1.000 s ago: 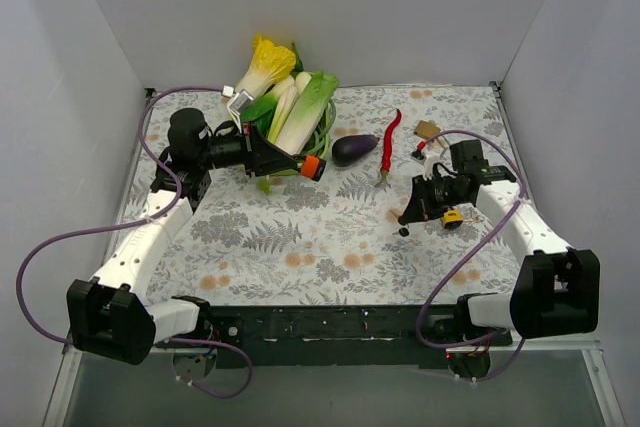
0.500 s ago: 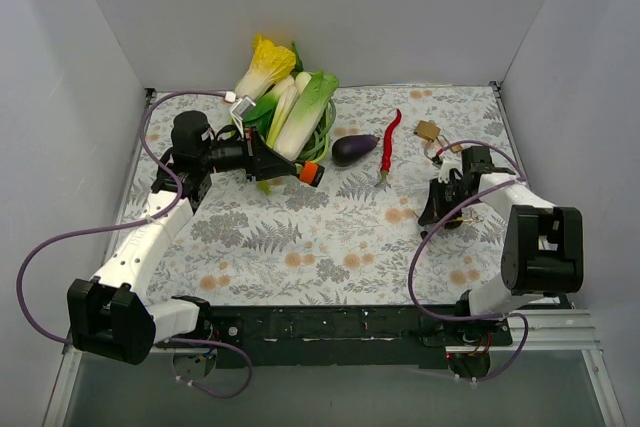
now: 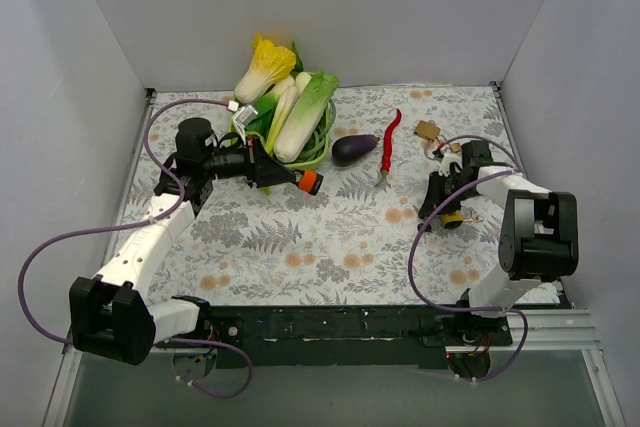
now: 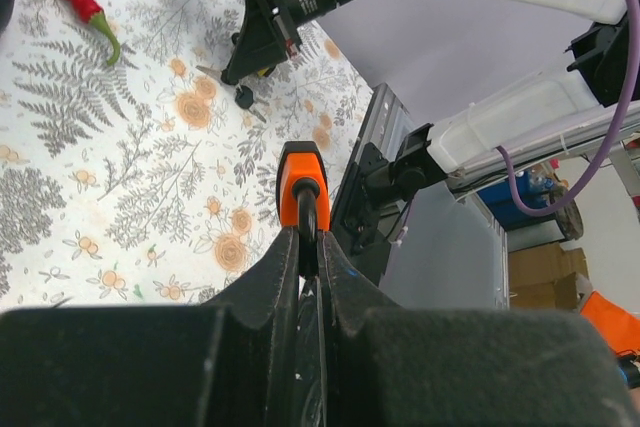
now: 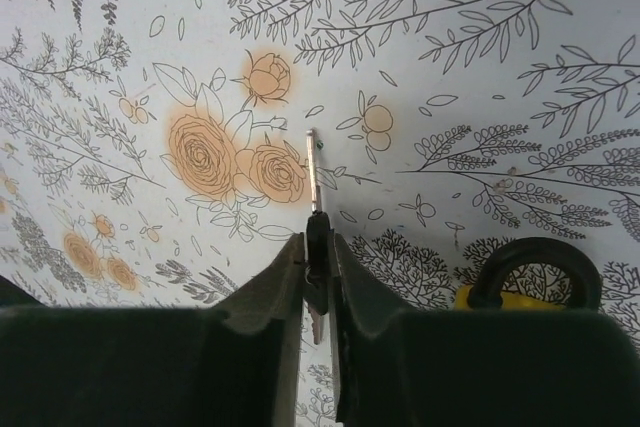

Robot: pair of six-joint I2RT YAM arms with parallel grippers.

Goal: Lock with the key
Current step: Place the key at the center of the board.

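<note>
Now that our right hand (image 5: 318,247) has swung back with the key (image 5: 313,162) between its opening fingers, the yellow padlock (image 5: 480,297) lies just beside on the surface (image 5: 500,67), so letting go of the key seems next.

We see a small key (image 5: 313,172), its dark head between the right gripper's (image 5: 317,239) opening fingers, silver blade sticking out past the tips. A yellow padlock (image 5: 505,297) with a black shackle sits just beside it. A brass padlock (image 3: 427,130) lies farther back, apart. The left gripper (image 4: 305,237) clamps an orange-bodied piece (image 4: 301,179); we can't tell if it's a lock.
</note>
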